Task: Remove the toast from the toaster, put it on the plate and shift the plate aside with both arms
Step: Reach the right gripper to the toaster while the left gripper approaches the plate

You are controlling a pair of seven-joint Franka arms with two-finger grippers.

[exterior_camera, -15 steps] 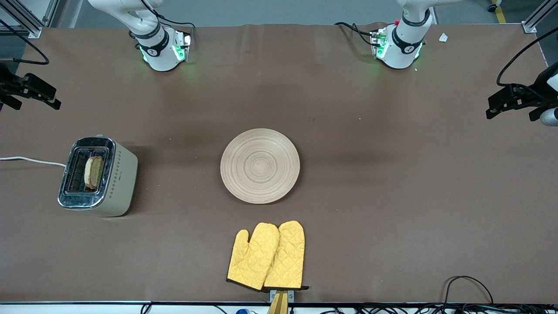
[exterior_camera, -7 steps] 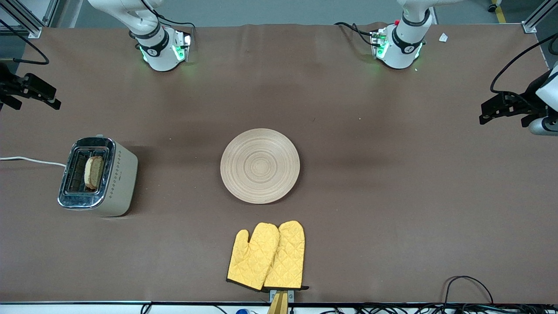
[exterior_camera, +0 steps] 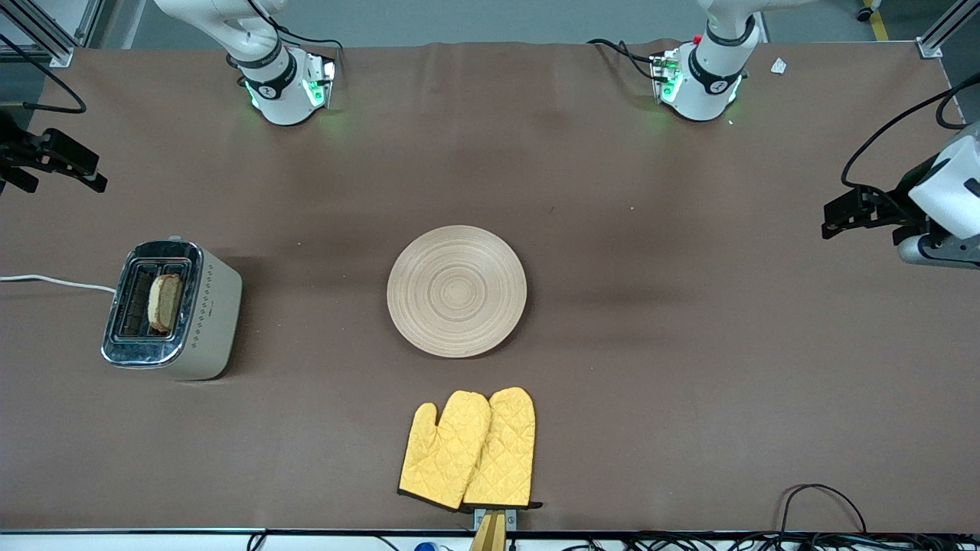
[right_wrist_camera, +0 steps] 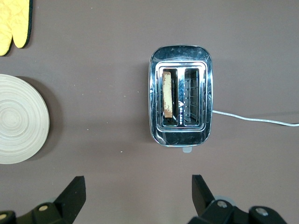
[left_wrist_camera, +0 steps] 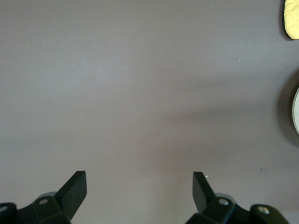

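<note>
The toaster stands toward the right arm's end of the table, and the toast sits upright in one of its two slots, the slot nearer the plate; the other slot is bare. The plate lies mid-table with nothing on it, and the yellow oven mitts lie nearer the front camera than the plate.

The right gripper hangs high over the table beside the toaster, fingers spread wide, nothing between them. The left gripper is up over bare table at its own end, fingers also spread and empty.

Over the last second the left gripper has crept inward toward the plate; the right one hasn't budged, and toast, plate and mitts lie as before.
</note>
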